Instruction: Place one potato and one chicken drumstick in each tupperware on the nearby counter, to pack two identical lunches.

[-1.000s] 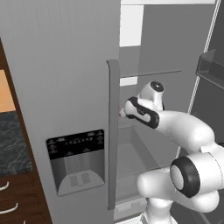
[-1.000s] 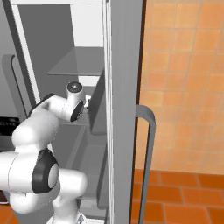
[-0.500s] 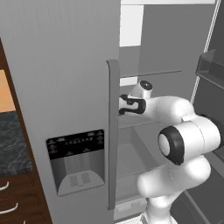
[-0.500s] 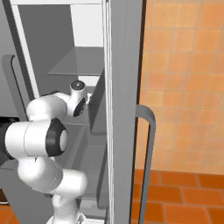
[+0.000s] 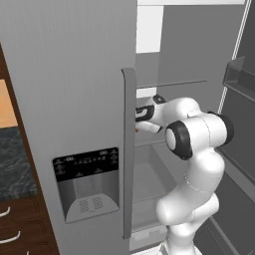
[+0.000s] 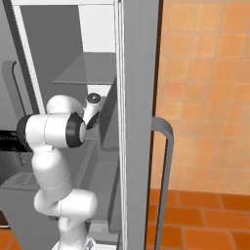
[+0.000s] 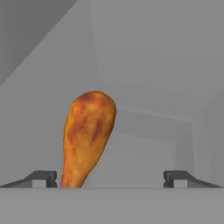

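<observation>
Left base view, arm: we see our white Franka arm with dark joints (image 5: 196,137) rise from the lower right, bend at a high elbow and reach left into the open grey refrigerator (image 5: 74,99), our hand level with a glass shelf.
Left base view, gripper: our two-finger gripper (image 5: 137,121) is partly hidden behind the fridge door's long grey vertical handle (image 5: 128,149); from here we cannot tell how its jaws stand.
Left base view, task thing: a small orange speck shows just below our hand, beside the handle; too small for us to name.
Left base view, door panel: a dark dispenser panel (image 5: 87,182) carries tiny marks we cannot read.
Left base view, counter: a strip of dark speckled stone counter (image 5: 15,164) sits at far left over brown wooden drawers.
Right base view, arm: our arm rises from the lower left and folds forward into the fridge compartment, wrist near the door edge, under a glass shelf (image 6: 88,71).
Right base view, surroundings: orange tiled wall and floor lie to the right.
Hand view, gripper: our jaws stand wide apart, holding nothing, both dark fingertips (image 7: 41,178) at the bottom edge.
Hand view, task thing: an orange-brown club-shaped chicken drumstick (image 7: 87,135) stands between our fingers, close by the left-hand tip, plump end up, narrow end down; whether it touches that tip we cannot tell.
Hand view, container: plain grey fridge walls surround the drumstick.
</observation>
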